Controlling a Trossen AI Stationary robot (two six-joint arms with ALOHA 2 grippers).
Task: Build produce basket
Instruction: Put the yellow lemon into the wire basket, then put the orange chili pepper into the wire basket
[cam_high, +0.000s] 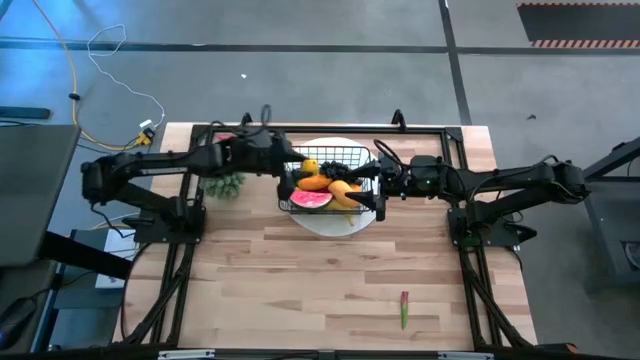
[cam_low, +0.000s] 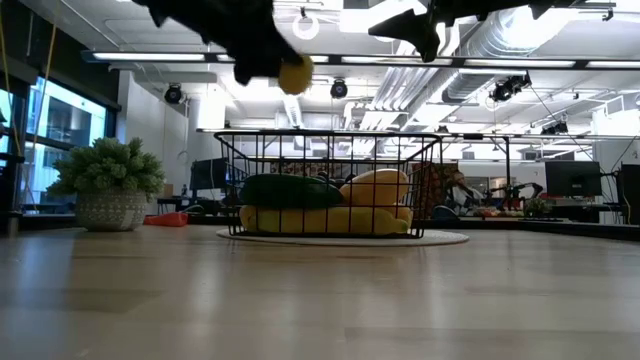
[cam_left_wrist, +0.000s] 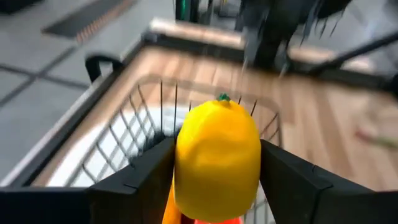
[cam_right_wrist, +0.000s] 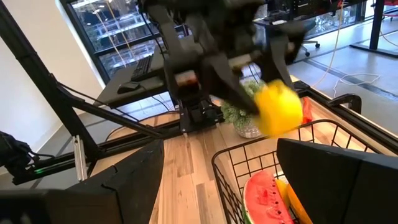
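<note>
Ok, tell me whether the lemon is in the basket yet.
Not yet: the lemon sits between the left tool's fingers, above the basket.

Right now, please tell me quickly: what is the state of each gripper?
Left gripper: above the basket, fingers on either side of a lemon; whether it grips it cannot be told.
Right gripper: open, holding nothing, at the basket's right side.

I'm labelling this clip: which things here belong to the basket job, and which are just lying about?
Job:
- lemon between left gripper fingers, over the basket
- watermelon slice, banana, cucumber in it
- right gripper, open, at basket

Lying about:
- potted plant
- white plate underneath
</note>
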